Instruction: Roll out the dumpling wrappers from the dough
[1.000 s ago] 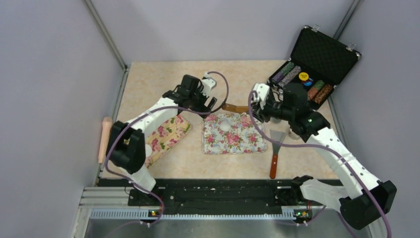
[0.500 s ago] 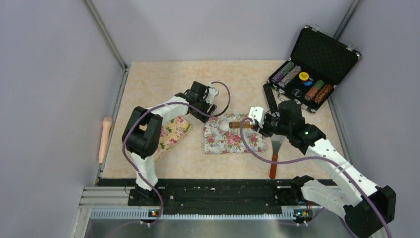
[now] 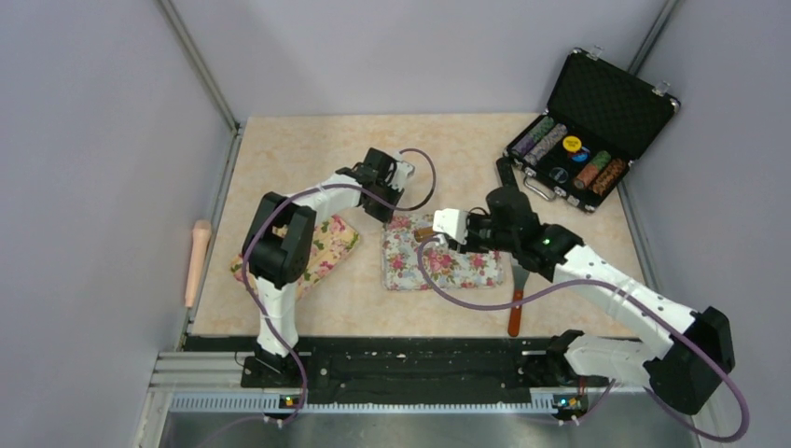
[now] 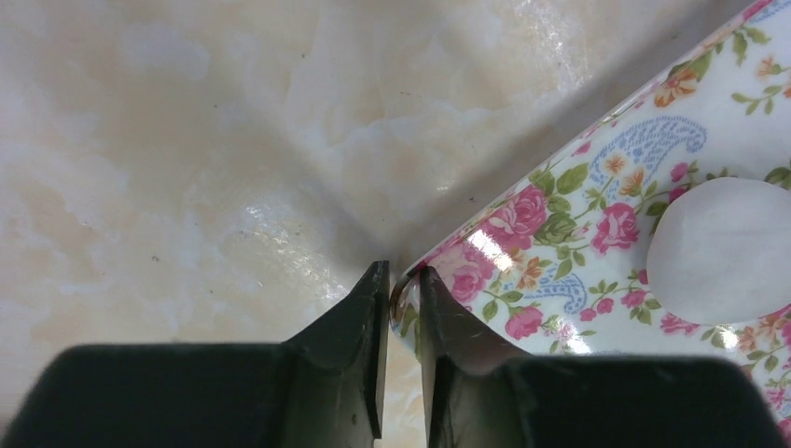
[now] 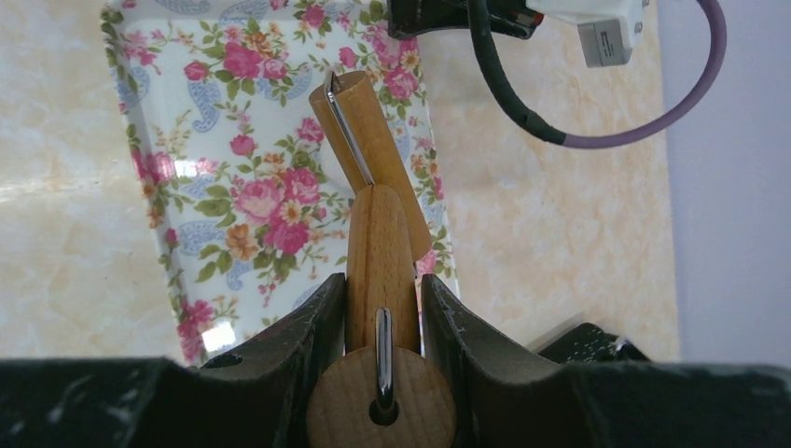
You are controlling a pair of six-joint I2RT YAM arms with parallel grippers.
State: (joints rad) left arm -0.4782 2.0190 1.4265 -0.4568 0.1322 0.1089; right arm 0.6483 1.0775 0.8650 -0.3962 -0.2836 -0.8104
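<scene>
From above, we see the left gripper (image 3: 392,207) at the far left corner of the floral tray (image 3: 457,266), which lies on the counter (image 3: 308,149). The right gripper (image 3: 437,231) reaches over the tray's far end with a wooden rolling pin (image 3: 423,232) in it. A spatula (image 3: 516,297) lies just right of the tray, another floral-printed piece (image 3: 322,250) lies to its left, and an open case of poker chips (image 3: 583,131) sits at the far right.

At the left wrist, we find the gripper (image 4: 401,275) closed to a narrow slit, pinching the tray's corner rim (image 4: 408,285) between its fingers. The dumpling wrapper (image 4: 723,250), a round white disc, lies flat on the tray to the right of the fingers, apart from them.

At the right wrist, the gripper (image 5: 382,291) clamps the rolling pin (image 5: 378,252) by its near wooden piece. The far piece angles away over the tray (image 5: 215,140). From here we cannot tell whether the pin touches the wrapper.
</scene>
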